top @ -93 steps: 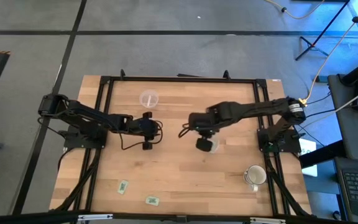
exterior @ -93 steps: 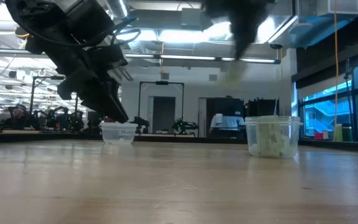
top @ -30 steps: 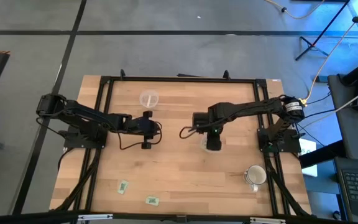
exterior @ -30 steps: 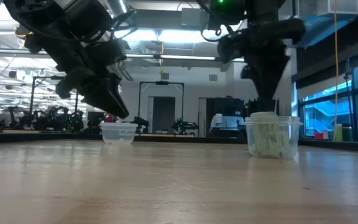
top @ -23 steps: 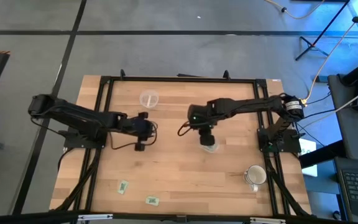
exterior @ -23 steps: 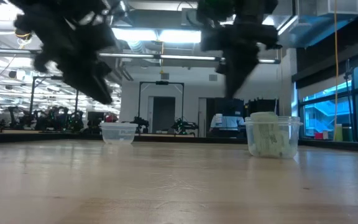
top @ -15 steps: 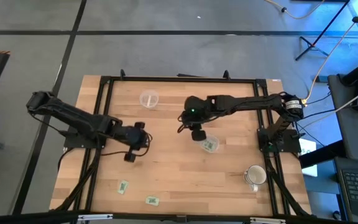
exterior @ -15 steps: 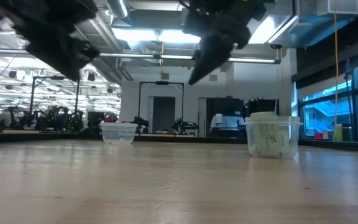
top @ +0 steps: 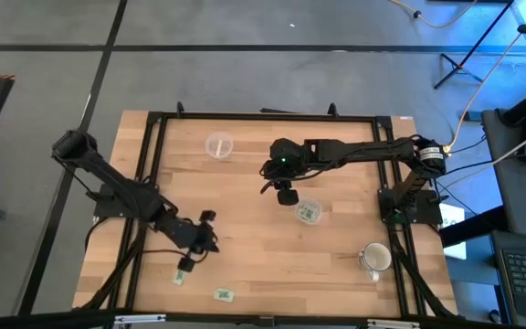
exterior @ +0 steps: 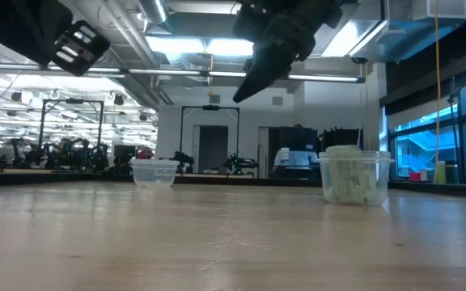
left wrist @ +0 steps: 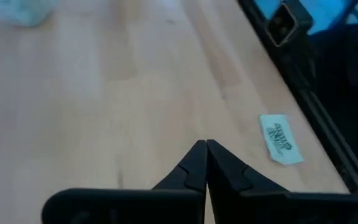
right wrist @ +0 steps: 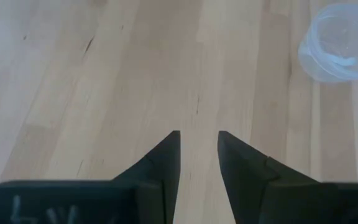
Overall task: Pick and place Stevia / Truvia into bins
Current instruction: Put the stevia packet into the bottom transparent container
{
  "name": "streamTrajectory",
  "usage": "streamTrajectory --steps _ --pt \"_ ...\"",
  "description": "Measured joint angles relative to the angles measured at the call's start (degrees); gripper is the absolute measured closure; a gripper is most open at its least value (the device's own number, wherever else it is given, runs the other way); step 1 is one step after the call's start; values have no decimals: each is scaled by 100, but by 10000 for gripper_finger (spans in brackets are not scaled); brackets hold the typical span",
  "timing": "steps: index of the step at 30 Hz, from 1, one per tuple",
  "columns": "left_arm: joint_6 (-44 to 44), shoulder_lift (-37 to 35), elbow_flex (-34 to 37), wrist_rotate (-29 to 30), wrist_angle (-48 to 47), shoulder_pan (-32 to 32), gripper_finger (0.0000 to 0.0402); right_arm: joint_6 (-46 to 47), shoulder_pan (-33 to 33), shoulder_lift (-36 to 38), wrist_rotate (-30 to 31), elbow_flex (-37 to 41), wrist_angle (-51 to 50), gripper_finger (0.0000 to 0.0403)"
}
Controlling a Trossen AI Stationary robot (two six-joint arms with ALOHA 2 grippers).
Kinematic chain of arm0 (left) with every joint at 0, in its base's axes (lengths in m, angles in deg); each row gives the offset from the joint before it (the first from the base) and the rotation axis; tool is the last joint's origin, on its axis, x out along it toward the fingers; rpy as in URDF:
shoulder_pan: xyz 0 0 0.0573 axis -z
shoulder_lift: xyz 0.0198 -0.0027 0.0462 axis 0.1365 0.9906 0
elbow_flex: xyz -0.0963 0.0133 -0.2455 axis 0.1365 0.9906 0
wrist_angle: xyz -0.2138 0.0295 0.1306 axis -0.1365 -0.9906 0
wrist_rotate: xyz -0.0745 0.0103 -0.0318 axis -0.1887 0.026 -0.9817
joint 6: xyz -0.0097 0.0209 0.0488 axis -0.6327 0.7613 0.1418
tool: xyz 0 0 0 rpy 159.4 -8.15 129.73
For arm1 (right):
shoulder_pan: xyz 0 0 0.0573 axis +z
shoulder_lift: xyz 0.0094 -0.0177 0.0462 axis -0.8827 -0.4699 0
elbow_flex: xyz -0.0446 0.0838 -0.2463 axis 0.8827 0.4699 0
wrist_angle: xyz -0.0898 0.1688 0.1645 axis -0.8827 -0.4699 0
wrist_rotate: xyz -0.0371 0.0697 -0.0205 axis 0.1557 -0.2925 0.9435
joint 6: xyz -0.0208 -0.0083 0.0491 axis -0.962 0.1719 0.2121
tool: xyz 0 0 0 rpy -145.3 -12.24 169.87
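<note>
Two light green packets lie flat near the table's near edge, one (top: pixel 180 275) by my left gripper and one (top: pixel 223 294) farther right; one packet shows in the left wrist view (left wrist: pixel 280 139). A clear cup (top: pixel 309 212) at centre right holds several green packets and also shows in the low view (exterior: pixel 353 176). A second clear cup (top: pixel 218 145) stands at the far side, seen too in the right wrist view (right wrist: pixel 340 40). My left gripper (top: pixel 190 261) is shut (left wrist: pixel 205 144) and hovers to the right of and beyond the near left packet. My right gripper (top: pixel 286 195) is open (right wrist: pixel 197 135), raised, left of the filled cup.
A whitish mug with a handle (top: pixel 373 260) stands at the near right. A black frame (top: pixel 263 117) runs around the table's edges. Bare wood (top: pixel 263 256) lies between the cups and the near packets.
My left gripper has swung from the table's middle toward the near edge, to the right of and beyond the near left packet. My right gripper has left its place over the filled cup and gone toward the table's left and far side. The cups and near packets have stayed put; one more packet has gone into the filled cup.
</note>
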Motion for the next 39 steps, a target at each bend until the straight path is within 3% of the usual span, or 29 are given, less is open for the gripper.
streamTrajectory --steps 7,12,19,24,39 --pt "57 992 -32 -674 1054 60 400 20 0 0 2 0 -5 292" --pt "131 1546 -500 -860 1347 237 400 20 0 0 2 0 -52 292" --pt "132 2365 -1165 -1014 1327 445 400 20 0 0 15 0 -63 292" --pt "-336 2857 -1476 -1119 1323 565 401 22 0 0 15 0 -62 292" --pt "-1212 3457 -1633 -1345 1195 626 401 46 0 0 13 0 -61 292"
